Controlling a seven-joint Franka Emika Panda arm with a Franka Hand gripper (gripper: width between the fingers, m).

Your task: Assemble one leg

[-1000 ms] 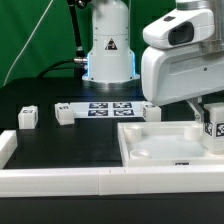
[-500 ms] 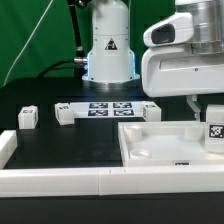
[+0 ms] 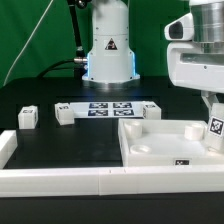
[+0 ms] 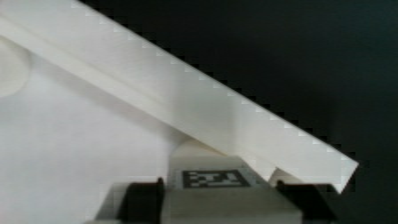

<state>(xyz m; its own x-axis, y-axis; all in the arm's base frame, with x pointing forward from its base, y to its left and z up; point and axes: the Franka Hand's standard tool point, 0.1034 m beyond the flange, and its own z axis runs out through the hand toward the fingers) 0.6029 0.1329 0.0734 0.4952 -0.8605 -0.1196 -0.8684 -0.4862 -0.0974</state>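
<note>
Now the gripper (image 3: 213, 116) is closed on the leg (image 3: 215, 131), which sits between its fingertips with each jaw against a side. The white tray piece (image 3: 150, 148) lies just beneath.

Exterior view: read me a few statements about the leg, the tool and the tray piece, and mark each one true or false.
1. The tool is closed on the leg. True.
2. The leg lies flat on its side. False: it stands upright at the tray piece, on the exterior view's right.
3. Two small white blocks sit on the table at the exterior view's left. True.
4. The tray piece rests on the marker board. False: the marker board lies behind it on the table.
</note>
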